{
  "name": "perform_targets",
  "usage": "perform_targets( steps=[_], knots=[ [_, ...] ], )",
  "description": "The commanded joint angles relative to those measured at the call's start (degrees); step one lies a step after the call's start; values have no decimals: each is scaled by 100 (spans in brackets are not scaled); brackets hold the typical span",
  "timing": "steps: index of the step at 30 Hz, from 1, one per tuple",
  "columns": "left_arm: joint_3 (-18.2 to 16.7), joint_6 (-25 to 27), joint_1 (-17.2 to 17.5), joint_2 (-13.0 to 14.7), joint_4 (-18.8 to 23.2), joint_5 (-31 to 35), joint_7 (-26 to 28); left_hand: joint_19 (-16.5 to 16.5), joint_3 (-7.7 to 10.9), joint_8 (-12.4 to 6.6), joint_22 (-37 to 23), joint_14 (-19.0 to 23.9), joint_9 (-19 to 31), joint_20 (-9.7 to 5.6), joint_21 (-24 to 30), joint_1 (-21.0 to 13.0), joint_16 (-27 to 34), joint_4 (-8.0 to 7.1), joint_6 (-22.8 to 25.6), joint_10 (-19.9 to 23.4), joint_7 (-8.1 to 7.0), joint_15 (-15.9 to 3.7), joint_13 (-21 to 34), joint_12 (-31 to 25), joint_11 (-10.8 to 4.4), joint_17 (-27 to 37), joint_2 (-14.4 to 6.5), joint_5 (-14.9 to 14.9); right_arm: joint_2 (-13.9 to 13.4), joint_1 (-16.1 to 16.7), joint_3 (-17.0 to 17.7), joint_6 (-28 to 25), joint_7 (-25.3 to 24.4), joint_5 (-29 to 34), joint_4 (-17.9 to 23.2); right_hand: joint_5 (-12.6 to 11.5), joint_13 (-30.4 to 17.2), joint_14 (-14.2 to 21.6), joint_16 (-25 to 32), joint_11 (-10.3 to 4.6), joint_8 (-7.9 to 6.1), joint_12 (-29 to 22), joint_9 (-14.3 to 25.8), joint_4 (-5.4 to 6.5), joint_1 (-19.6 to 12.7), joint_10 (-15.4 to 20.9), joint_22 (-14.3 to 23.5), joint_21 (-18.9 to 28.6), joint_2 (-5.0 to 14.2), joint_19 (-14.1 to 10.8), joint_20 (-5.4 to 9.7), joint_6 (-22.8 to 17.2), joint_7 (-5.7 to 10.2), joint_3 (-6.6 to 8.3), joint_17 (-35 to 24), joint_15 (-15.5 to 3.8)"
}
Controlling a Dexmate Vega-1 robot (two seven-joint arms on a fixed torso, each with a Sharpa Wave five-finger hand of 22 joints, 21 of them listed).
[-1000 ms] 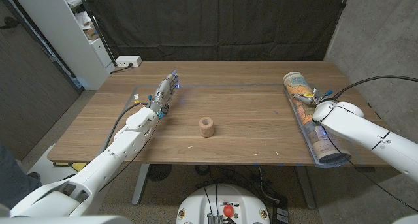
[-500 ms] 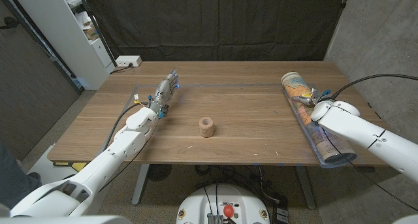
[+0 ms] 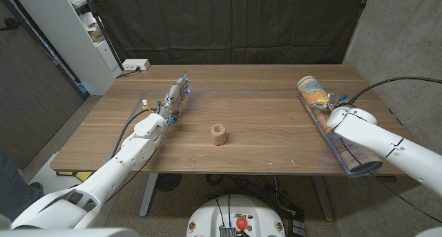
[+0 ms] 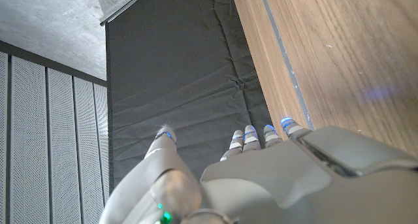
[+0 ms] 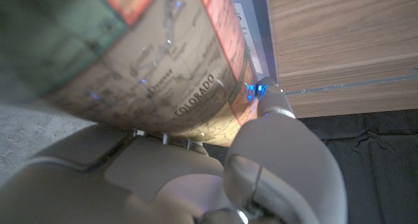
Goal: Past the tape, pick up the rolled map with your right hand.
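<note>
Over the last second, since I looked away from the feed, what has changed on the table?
The right hand is starting to close on the rolled map, and the map has swung: its near end has moved outward past the table's right edge, its far end slightly inward. The left hand and the tape roll stayed put.

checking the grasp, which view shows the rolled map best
The head view: the whole rolled map lies along the table's right edge under the right hand. The right wrist view gives a close patch of print; the left wrist view, none.
</note>
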State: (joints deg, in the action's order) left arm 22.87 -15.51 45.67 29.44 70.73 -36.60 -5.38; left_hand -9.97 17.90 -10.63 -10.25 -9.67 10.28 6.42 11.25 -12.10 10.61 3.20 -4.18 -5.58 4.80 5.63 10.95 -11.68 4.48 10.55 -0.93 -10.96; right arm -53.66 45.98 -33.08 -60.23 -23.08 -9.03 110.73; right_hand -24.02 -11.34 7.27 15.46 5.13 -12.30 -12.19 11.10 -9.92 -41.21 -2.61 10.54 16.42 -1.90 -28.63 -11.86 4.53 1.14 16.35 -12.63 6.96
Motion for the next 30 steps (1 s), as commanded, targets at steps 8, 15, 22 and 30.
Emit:
perform_targets(
  steps=[8,15,22,30],
  knots=[
    [37,-1,-59,-53,-72,21,-15,-210,-9,-33,-30,-15,7,47,36,-3,35,42,35,24,17,11,13,-51,-16,6,-31,22,74,200,162,294,-173,179,-14,182,-35,562,252,-4,-29,-67,23,57,-428,252,-4,262,46,-955,83,-199,50,163,-167,-150],
    [30,26,-21,-36,-20,17,21,-216,-11,-34,-30,-18,7,61,34,0,34,46,40,23,12,11,14,-50,-21,6,-33,22,92,286,226,365,-233,218,5,298,-44,861,401,-32,-12,-88,27,81,-576,389,-23,382,52,-1482,354,-267,56,208,-304,-234],
    [21,12,4,-29,0,7,19,-211,-12,-32,-30,-17,8,62,36,2,34,48,37,26,9,10,14,-52,-21,6,-33,22,87,322,250,354,-272,288,96,343,-53,995,475,-48,-43,-163,28,70,-698,619,-27,367,88,-1548,445,-404,76,256,-378,-290],
    [14,20,16,-10,23,0,10,-218,-14,-33,-30,-16,8,70,33,4,34,52,42,26,3,8,15,-51,-24,7,-35,22,78,374,294,307,-320,356,250,421,-133,1136,573,-122,-83,-332,29,97,-796,1043,-28,344,122,-1650,526,-603,104,290,-506,-319]
  ],
)
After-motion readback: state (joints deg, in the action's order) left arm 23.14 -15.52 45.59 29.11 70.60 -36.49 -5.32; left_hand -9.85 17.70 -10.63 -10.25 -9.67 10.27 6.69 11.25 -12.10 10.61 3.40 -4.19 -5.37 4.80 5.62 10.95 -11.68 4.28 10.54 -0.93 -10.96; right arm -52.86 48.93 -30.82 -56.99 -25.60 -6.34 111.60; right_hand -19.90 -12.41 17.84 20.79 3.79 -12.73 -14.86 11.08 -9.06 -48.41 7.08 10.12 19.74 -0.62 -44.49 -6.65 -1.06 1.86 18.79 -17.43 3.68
